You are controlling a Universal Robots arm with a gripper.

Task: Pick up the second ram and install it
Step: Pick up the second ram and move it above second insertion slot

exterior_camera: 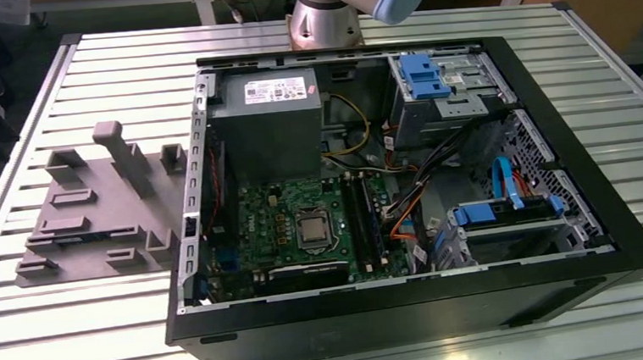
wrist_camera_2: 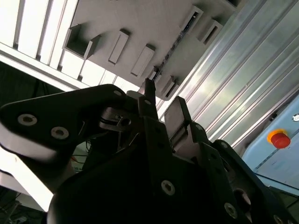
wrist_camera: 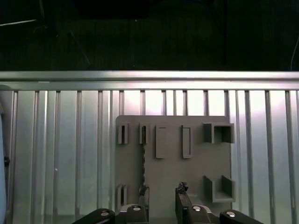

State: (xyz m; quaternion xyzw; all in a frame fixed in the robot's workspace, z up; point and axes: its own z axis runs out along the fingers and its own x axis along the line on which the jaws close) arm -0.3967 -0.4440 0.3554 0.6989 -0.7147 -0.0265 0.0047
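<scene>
Gripper (wrist_camera: 162,191): fingers spread, pinching nothing, hovering over the gray fixture (wrist_camera: 196,163).
Ram (wrist_camera: 144,156): thin dark strip standing on edge in a fixture slot (in line with one fingertip (wrist_camera: 142,192)); a dark line in the second wrist view (wrist_camera_2: 177,42).
Fixture's place: on the slatted table (exterior_camera: 83,332), at the exterior view's left of the open computer case (exterior_camera: 422,317).

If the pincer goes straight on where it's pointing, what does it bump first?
Most likely the gray fixture, close to the thin second ram standing on edge in it. Nothing shows between the pincer and them, though depth is hard to judge.
</scene>
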